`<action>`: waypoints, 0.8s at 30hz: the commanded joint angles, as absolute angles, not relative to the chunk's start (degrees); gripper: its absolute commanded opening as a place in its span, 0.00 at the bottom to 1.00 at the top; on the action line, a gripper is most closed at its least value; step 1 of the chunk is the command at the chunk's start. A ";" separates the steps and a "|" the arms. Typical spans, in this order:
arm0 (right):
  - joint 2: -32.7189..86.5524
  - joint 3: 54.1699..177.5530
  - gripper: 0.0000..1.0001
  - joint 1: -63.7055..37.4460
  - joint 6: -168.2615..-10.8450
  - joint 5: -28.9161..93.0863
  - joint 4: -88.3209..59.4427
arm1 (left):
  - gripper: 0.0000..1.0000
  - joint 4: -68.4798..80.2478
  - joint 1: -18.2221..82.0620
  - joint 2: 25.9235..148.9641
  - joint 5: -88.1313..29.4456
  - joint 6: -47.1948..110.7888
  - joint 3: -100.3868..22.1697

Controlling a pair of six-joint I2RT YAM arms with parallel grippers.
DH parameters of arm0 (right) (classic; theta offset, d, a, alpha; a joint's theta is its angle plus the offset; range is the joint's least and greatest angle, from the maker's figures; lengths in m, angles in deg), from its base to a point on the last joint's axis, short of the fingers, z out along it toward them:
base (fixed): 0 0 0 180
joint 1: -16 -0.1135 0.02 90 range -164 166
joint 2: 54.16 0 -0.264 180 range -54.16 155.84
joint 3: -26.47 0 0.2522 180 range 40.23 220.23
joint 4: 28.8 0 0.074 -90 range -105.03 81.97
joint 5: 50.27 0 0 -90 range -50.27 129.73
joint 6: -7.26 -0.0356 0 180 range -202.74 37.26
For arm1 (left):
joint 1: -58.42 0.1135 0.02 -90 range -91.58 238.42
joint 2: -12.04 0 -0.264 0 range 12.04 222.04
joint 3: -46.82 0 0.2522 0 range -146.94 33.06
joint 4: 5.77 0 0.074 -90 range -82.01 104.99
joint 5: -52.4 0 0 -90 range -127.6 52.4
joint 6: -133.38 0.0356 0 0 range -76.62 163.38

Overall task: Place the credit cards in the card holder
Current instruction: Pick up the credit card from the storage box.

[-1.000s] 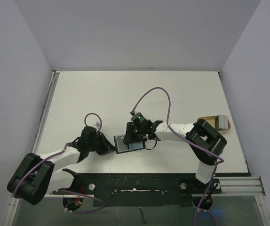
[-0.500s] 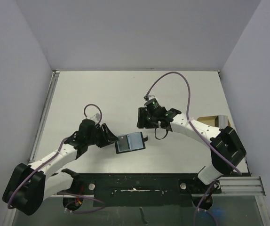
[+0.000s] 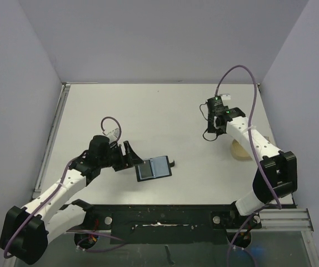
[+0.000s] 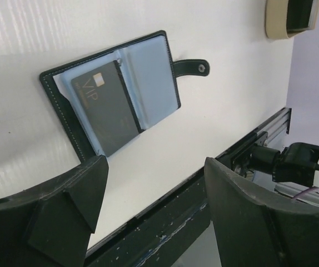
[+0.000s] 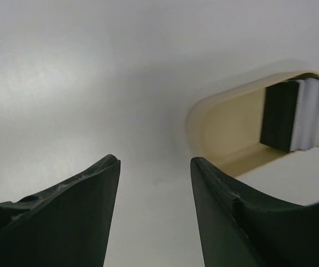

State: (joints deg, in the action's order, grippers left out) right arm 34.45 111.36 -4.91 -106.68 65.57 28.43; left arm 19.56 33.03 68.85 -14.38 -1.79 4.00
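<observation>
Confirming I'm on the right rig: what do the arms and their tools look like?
The left arm and right arm have white links with chunky black joints, and a purple cable loops along each. The left tool and right tool each have two black, wedge-shaped fingers.

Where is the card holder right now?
In the top view the card holder lies open on the table, centrally toward the near edge, just right of the open left gripper.

The card holder (image 4: pixel 151 75) is black with pale blue pockets. The credit card (image 4: pixel 105 108) in it is dark grey with a gold chip. The tray (image 5: pixel 229 130) is tan, its stacked cards (image 5: pixel 279 114) black and pale grey.
</observation>
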 commanded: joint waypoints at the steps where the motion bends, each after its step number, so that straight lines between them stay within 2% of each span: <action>1: 34.24 114.84 0.55 2.08 -101.05 76.15 32.86 | 0.71 24.82 33.37 66.02 -12.12 2.86 -2.90; 12: 40.43 114.67 0.59 17.54 -93.87 78.93 30.20 | 0.71 27.00 33.46 66.96 -10.97 7.35 -5.25; 24: 46.10 113.07 0.58 23.65 -91.77 78.98 28.64 | 0.72 27.58 32.24 67.13 -9.26 8.48 -5.80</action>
State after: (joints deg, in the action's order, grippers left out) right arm 45.01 112.72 22.48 -92.50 76.26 29.56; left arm 28.41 32.97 67.32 -10.97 6.84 -3.65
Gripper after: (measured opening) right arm 0.582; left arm 0.710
